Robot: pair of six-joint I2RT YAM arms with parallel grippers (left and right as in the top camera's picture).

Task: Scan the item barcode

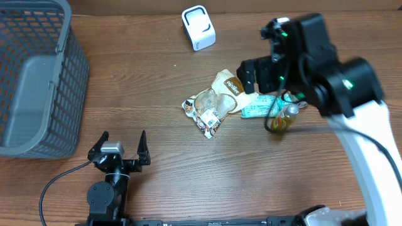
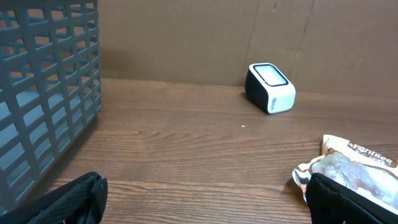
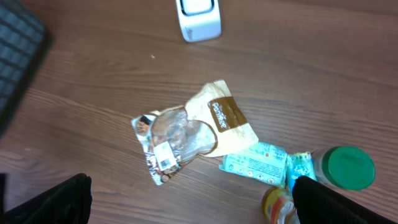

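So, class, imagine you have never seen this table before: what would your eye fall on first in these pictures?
The heap of crinkled snack packets in the middle of the table draws the eye first, with a green-capped bottle at its right edge and the bulky right arm looming over it. Next come the grey mesh basket on the far left and the small white scanner at the back.

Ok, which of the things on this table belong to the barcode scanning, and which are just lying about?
For the job:
white scanner
snack packet, teal pouch, green-capped bottle: any of these could be the item to scan; I cannot tell which.

Lying about, probably:
grey basket, off to one side, apart from the pile.
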